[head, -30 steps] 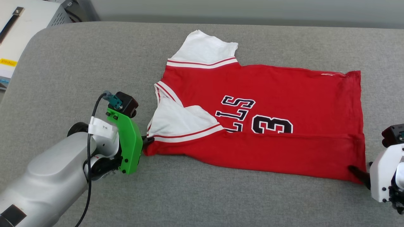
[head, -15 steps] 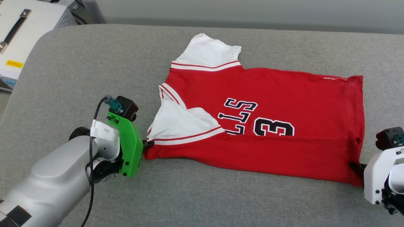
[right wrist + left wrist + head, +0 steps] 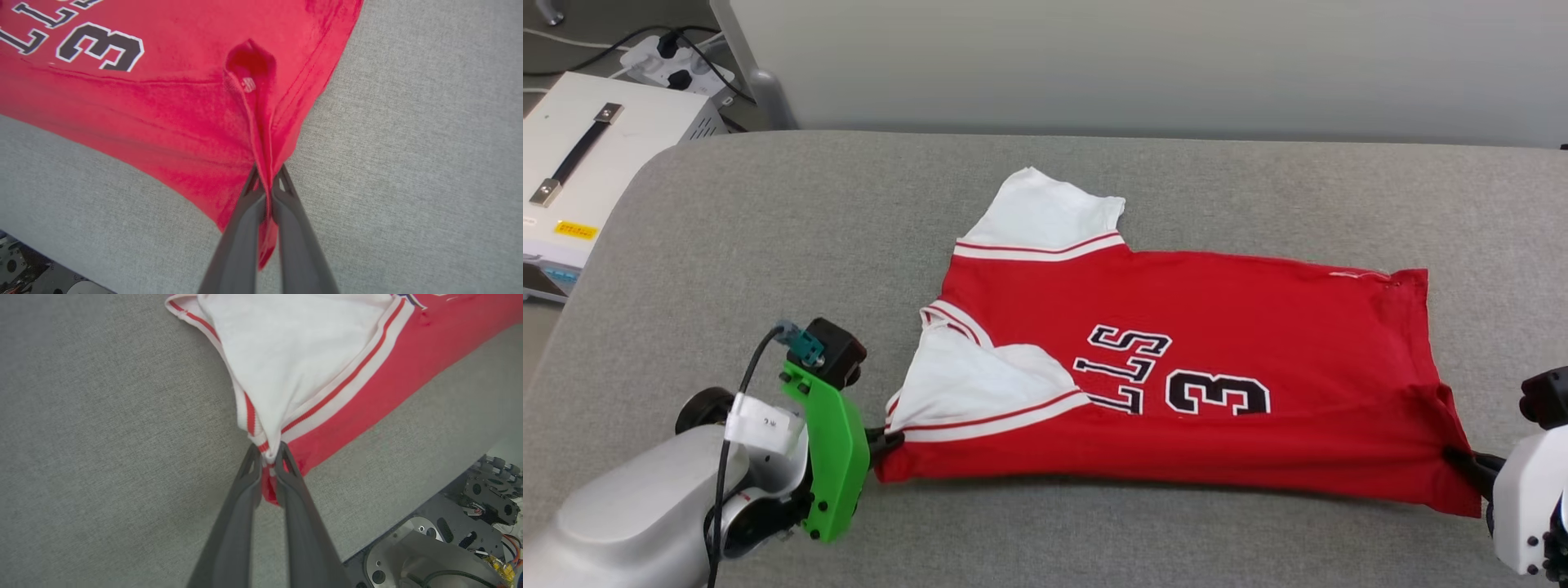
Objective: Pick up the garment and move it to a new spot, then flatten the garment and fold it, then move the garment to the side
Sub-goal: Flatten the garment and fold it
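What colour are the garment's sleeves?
White sleeves with red-and-white striped trim; clearest in the left wrist view.

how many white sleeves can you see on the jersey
2. On the garment, the far sleeve sticks out flat; the near sleeve lies folded onto the red front, its corner pinched by the left pincer.

Right gripper point(image 3: 267, 179) pinched tight on the red jersey point(image 3: 163, 118) — a ridge of hem fabric squeezed between the two dark fingers point(image 3: 241, 228), running up from the tips to a small pucker. The black, white-outlined "3" point(image 3: 102, 51) sits up-left of the fingers; grey upholstery point(image 3: 408, 163) lies to their right.
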You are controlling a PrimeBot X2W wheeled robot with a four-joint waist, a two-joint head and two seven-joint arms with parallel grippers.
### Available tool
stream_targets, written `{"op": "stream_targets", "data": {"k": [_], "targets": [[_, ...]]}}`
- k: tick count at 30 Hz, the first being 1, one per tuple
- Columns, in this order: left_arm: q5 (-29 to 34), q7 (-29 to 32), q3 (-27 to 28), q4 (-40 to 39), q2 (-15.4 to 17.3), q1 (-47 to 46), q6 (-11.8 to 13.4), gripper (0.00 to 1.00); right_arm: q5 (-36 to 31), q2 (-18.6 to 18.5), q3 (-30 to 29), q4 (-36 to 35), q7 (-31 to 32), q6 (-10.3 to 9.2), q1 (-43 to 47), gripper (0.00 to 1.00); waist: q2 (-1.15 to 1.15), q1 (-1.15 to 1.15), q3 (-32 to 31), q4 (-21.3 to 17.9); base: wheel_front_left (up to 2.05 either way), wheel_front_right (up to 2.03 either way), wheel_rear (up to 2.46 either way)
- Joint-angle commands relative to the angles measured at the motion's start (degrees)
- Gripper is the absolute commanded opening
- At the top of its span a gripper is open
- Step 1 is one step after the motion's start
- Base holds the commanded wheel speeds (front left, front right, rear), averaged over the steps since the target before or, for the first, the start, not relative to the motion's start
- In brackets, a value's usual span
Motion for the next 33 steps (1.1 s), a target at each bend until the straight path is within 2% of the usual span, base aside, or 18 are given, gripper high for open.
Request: {"op": "stream_targets", "data": {"k": [1,5,10,16,20,21,22,23,28,33], "targets": [[-0.25,-0.35,0.07,-1.44,1.52,1.45,1.19,0.0,0.55,-0.76,-1.14,-0.83,0.36,-0.04,1.26,0.0,0.0,0.0,-0.45,-0.19,0.0,0.0,0.0],[-0.45,-0.6,-0.18,-4.27,2.44,3.23,3.09,0.0,0.6,-0.62,-3.18,-1.99,1.82,-0.04,2.54,0.0,0.0,0.0,0.19,-0.18,0.0,0.0,0.0],[-0.8,-1.69,-0.04,-3.65,0.83,4.02,3.96,0.0,0.94,0.79,-3.87,-1.12,3.69,-0.04,1.4,0.0,0.0,0.0,2.01,-0.38,0.0,0.0,0.0],[-2.56,-2.9,0.48,2.58,-2.21,4.7,3.1,0.0,0.16,3.1,-2.25,3.73,4.56,-0.04,-1.81,0.0,0.0,0.0,4.43,-0.77,0.0,0.0,0.0],[-3.4,-3.49,0.35,7.27,-4.47,5.37,1.6,0.0,0.04,4.13,-0.58,7.05,3.16,-0.04,-3.14,0.0,0.0,0.0,5.22,-0.65,0.0,0.0,0.0],[-3.51,-3.81,0.36,8.24,-4.93,5.46,1.14,0.0,0.12,4.3,-0.43,7.67,2.41,-0.04,-3.39,0.15,0.0,0.0,5.24,-0.62,0.0,0.0,0.0],[-3.57,-4.5,0.57,9.04,-5.27,5.51,0.79,0.05,-0.34,4.26,-0.4,8.0,1.21,-0.04,-3.65,0.44,0.0,0.0,5.15,-0.61,0.0,0.0,0.0],[-3.5,-5.28,0.87,9.55,-5.4,5.42,0.63,0.99,-0.84,4.18,-0.4,8.09,0.19,-0.04,-3.83,1.0,0.0,0.0,5.01,-0.58,0.0,0.0,0.0],[-1.81,-9.53,2.67,10.38,-4.35,3.6,0.34,1.0,-3.18,3.53,-1.91,5.9,-6.53,-0.04,-3.84,1.0,0.0,0.0,3.75,-0.4,0.0,0.0,0.0],[-0.64,-13.93,6.25,9.45,-2.77,-0.44,0.89,1.0,-8.6,4.87,-7.95,3.4,-17.37,-0.04,-4.26,1.0,0.0,0.0,3.24,-0.88,0.0,0.0,0.0]]}}
